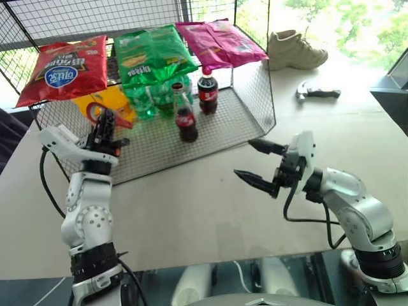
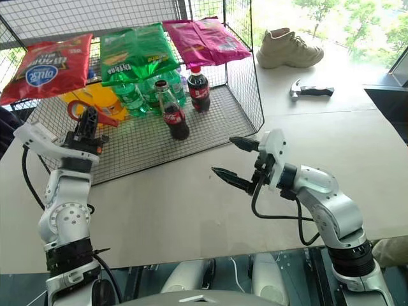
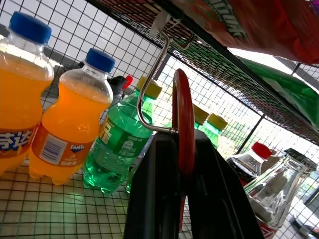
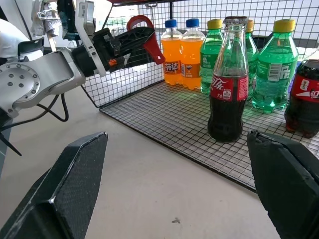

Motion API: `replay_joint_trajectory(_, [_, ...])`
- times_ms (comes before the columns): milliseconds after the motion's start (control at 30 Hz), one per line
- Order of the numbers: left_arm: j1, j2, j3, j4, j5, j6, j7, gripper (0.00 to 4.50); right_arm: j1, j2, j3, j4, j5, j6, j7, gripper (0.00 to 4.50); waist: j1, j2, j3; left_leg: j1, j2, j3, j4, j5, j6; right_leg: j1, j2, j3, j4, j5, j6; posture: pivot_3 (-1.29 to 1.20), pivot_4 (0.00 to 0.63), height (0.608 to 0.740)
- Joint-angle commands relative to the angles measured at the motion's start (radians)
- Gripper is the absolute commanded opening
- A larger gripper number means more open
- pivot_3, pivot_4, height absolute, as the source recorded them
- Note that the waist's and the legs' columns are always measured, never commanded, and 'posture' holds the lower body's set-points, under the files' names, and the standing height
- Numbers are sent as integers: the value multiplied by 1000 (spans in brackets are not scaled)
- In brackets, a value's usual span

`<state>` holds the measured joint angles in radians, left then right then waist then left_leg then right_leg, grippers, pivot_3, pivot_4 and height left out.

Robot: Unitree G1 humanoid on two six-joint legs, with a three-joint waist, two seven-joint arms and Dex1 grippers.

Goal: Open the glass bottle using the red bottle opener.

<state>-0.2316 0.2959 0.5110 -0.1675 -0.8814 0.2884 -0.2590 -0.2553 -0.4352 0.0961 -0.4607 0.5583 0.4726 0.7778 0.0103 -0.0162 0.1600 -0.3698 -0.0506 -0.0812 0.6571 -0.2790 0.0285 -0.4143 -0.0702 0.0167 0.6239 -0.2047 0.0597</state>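
At rack, left gripper [image 1: 107,125] clamps red bottle opener [image 1: 95,111]

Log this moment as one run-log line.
left gripper: shut on red bottle opener | right gripper: open, empty | glass bottle: upright on wire rack, capped | step: opener not yet at cap

Bright daylight pours in from the windows behind, washing out the far worktop [image 1: 331,70]. Shadows stay soft. Near black fingers [image 4: 65,189] look large in the wrist views.
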Motion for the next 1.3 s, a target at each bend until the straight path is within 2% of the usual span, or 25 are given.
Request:
replay_joint_trajectory(33, [9, 2, 24, -55, -87, 37, -10, 88, -22, 5, -7, -18, 6, -20, 0, 4500, 0, 0, 0, 0, 0, 0, 0, 0, 0, 0, 0, 0, 0, 0, 0, 0, 150, 740])
replay_joint_trajectory(233, [39, 18, -8, -84, -202, 139, -65, 88, -37, 13, 3, -7, -1, 11, -25, 4500, 0, 0, 0, 0, 0, 0, 0, 0, 0, 0, 0, 0, 0, 0, 0, 0, 150, 740])
replay_joint_trajectory(533, [37, 77, -125, -125, -353, 356, -176, 88, -144, 24, 47, 57, 45, 199, -47, 4500, -4, 0, 0, 0, 0, 0, 0, 1, -1, 0, 1, 0, 0, 0, 0, 0, 150, 740])
replay_joint_trajectory(700, [-7, 134, -221, -102, -364, 473, -261, 88, -298, 77, 95, 175, 99, 418, -64, 4500, -21, 0, 0, 1, 0, -1, 0, 1, -1, 0, 1, 0, 1, 0, -1, 0, 150, 740])
replay_joint_trajectory(867, [-39, 162, -294, -87, -340, 540, -334, 88, -383, 110, 107, 242, 196, 573, 10, 4500, -24, 0, 0, 0, 0, -1, 0, 1, -1, 0, 1, 0, 1, 0, -1, 0, 150, 740])
replay_joint_trajectory(1167, [-53, 157, -317, -48, -291, 544, -397, 88, -462, 175, 75, 290, 308, 687, 64, 4500, -24, 1, 0, 0, 0, 0, 0, 1, -1, -1, 1, 1, 1, 0, -1, 0, 150, 740])
replay_joint_trajectory(1267, [-54, 153, -315, -38, -277, 540, -410, 0, -464, 173, 81, 280, 316, 703, 74, 3753, -24, 1, 0, 0, 0, -1, 0, 1, -1, -1, 1, 0, 1, 0, -1, 0, 150, 740])
replay_joint_trajectory(1300, [-55, 153, -314, -36, -274, 540, -414, 0, -463, 172, 83, 277, 317, 706, 77, 3166, -24, 1, 0, -1, 0, -1, 0, 1, -1, -1, 1, 1, 0, 0, -1, 0, 150, 740])
